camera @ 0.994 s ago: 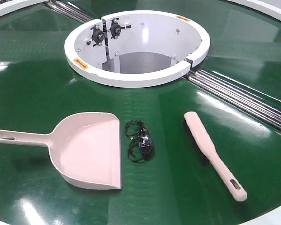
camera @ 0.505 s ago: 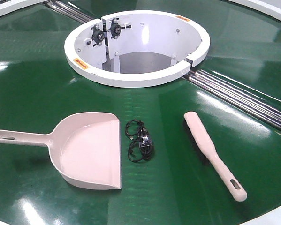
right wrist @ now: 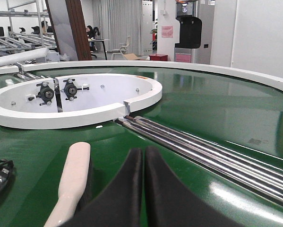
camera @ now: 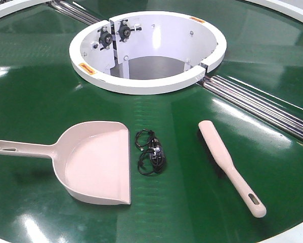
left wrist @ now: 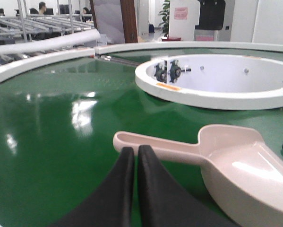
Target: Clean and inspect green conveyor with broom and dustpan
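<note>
Green conveyor [camera: 40, 91] gleams; dustpan [left wrist: 245, 165] handle sits just ahead of the left tool [left wrist: 135, 150], broom [right wrist: 74, 170] just left of the right tool [right wrist: 144, 152], both pinched together, empty, seemingly staged one per arm.

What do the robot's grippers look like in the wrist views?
Left gripper and right gripper look alike: two smooth matte-black fingers, broad at the base, curving to narrow tips. No cables or markings show; the arms are out of view.
</note>
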### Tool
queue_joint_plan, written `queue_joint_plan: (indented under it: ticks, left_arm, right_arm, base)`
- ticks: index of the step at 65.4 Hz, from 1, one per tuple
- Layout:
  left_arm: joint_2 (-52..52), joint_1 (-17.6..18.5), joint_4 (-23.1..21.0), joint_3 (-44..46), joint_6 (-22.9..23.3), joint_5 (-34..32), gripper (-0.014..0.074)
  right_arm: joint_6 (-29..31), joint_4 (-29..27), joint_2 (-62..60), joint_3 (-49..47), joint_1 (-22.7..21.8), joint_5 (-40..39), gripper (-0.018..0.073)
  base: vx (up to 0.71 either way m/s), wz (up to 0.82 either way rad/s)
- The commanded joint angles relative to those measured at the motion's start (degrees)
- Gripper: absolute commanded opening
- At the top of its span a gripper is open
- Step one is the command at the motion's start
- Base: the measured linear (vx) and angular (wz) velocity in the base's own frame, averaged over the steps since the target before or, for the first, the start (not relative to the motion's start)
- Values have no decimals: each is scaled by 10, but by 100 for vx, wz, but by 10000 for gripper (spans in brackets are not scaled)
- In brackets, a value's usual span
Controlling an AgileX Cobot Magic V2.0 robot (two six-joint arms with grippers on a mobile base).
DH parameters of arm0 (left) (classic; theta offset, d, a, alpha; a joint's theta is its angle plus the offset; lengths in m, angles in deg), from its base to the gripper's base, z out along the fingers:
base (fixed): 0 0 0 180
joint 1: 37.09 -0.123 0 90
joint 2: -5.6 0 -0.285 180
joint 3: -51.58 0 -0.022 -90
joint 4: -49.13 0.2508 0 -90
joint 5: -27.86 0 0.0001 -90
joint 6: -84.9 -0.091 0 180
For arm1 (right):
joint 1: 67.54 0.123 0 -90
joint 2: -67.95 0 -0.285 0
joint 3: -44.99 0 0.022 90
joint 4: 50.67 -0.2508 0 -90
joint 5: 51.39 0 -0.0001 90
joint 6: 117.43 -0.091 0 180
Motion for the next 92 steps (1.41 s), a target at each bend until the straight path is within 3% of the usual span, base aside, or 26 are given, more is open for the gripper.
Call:
queue_joint_plan:
  ticks: [1,6,11,19,32,37,62,70,84,92]
  left_arm:
    - [-8,-2,1,-5,-1,-116,-6]
    - [-8,-2,-5,6,0,-188,-6]
    - [-6,-2,-26,43,13,-179,-6]
    - [41,-2,-29,145,9,-72,-6]
    - [218,-2,-29,301,9,128,-6]
    - [280,-2,-29,341,9,175,-6]
    - [422,-2,-31,350,8,157,27]
    - [434,-2,-31,355,8,157,123]
    - [440,-2,-29,354,8,154,430]
    - [436,-2,-40,354,9,157,531]
  right_arm:
    - [2,2,-6,2,1,-40,-8]
    - [2,2,-6,2,1,-40,-8]
    - [2,2,-6,2,1,-40,-8]
    - [2,2,-6,2,1,-40,-8]
    - [2,2,-6,2,1,-40,-8]
    - [2,2,-6,2,1,-40,-8]
    - [2,2,-6,2,1,-40,-8]
    - [2,2,-6,2,1,-40,-8]
    - [2,2,-6,2,1,-40,-8]
    - [2,2,-6,2,1,-40,-8]
  base:
    - [0,0]
    - [0,0]
    - [0,0]
    - [0,0]
    - [0,0]
    - [0,0]
    - [0,0]
    - [0,0]
    - [0,0]
    - [0,0]
